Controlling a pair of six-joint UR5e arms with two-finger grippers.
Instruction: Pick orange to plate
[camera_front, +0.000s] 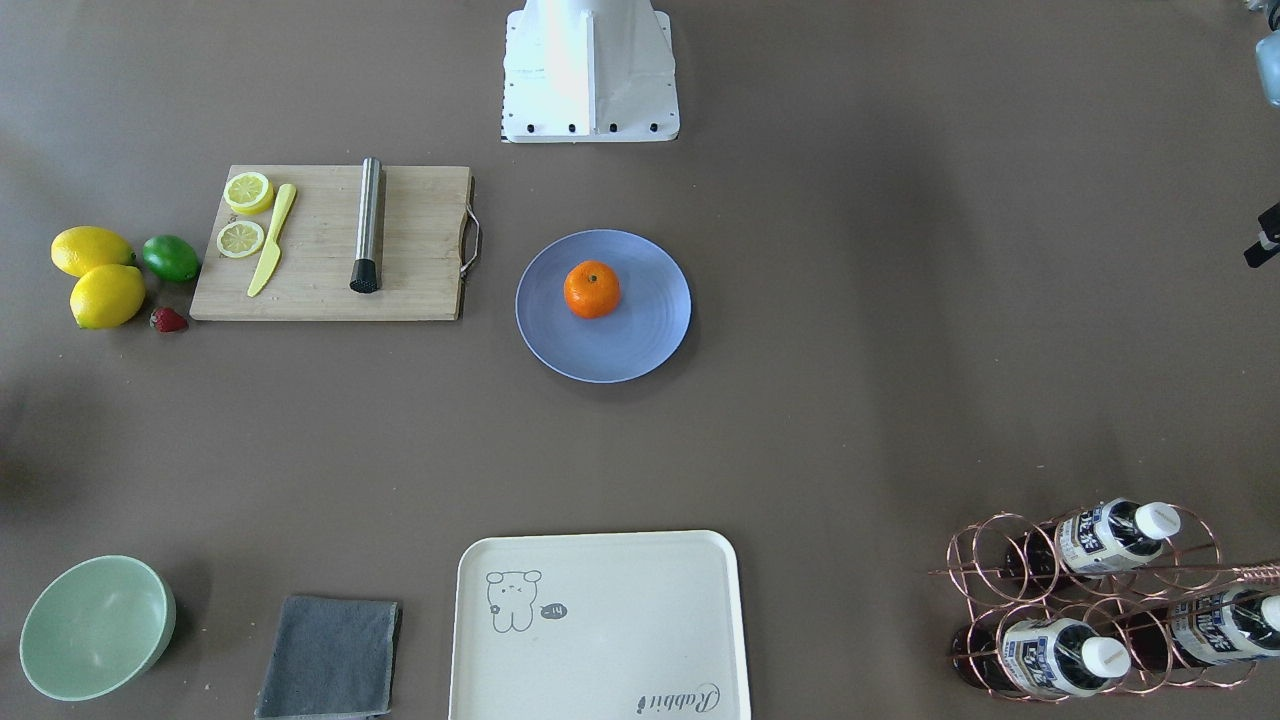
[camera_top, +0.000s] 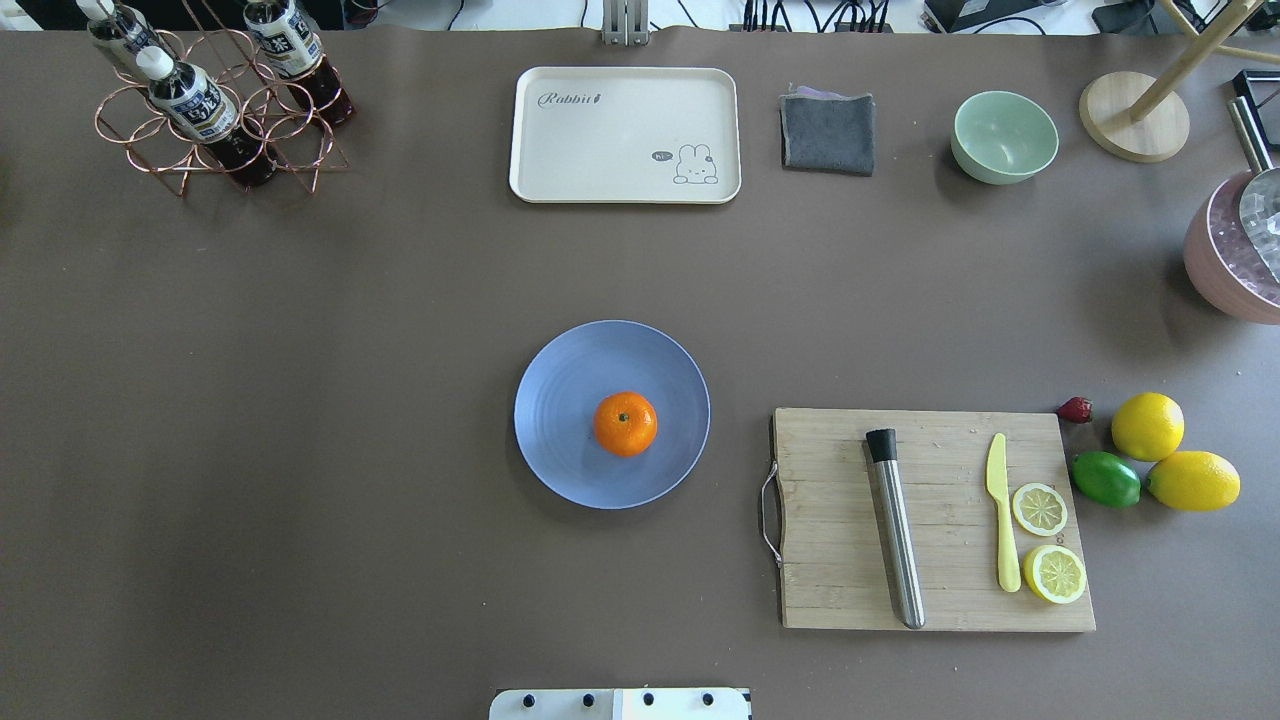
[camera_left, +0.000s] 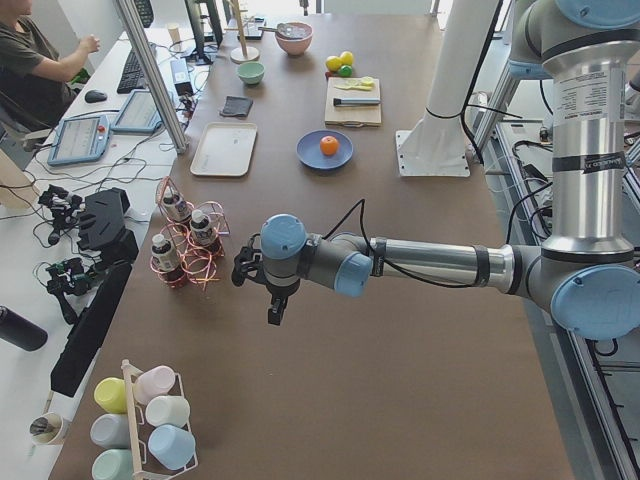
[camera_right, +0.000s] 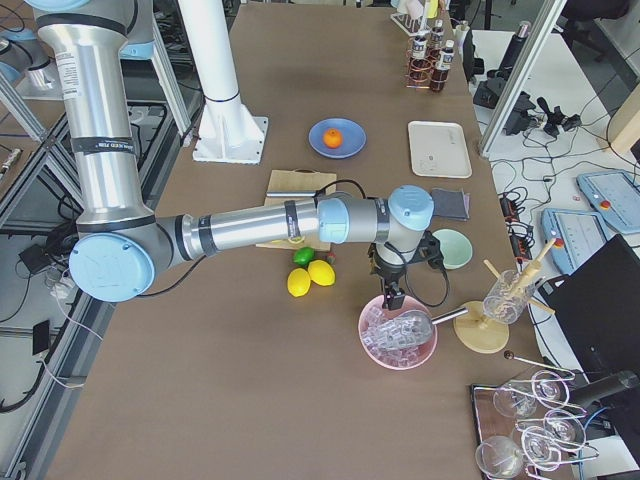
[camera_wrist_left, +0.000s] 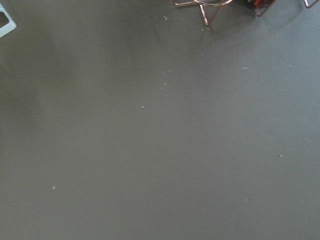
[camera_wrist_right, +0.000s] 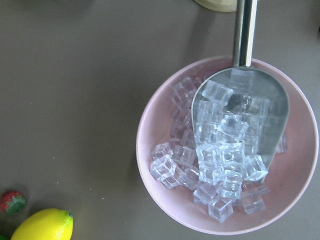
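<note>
Centrally, the orange (camera_top: 625, 423) sits on the periwinkle-blue plate (camera_top: 570, 380), stem dimple up, slightly off the plate's middle toward the cutting board side. Nothing touches it.

Bamboo cutting board (camera_top: 850, 560) lies just beside the plate, metal handle facing it. On the board: a steel muddler (camera_top: 896, 530), a yellow plastic knife (camera_top: 1003, 525), two lemon slices (camera_top: 1040, 508). Off the board's far end: a green lime (camera_top: 1106, 478), two whole lemons (camera_top: 1147, 426), a small strawberry (camera_top: 1075, 409), clustered close together.

Across the table from the robot: cream tray (camera_top: 620, 150) with a rabbit print, folded grey cloth (camera_top: 827, 132), mint-green bowl (camera_top: 1004, 137), and a copper wire rack (camera_top: 215, 140) holding bottles.

Left gripper (camera_left: 277, 305) hangs over bare table near the copper rack, well apart from the plate; seen only from the side, so whether its claw is released or clenched I cannot tell. Right gripper (camera_right: 390, 292) hangs above a pink bowl (camera_wrist_right: 165, 125) of ice cubes with a metal scoop (camera_wrist_right: 245, 100) in it, also well away from the plate; its claw state likewise cannot be told.
</note>
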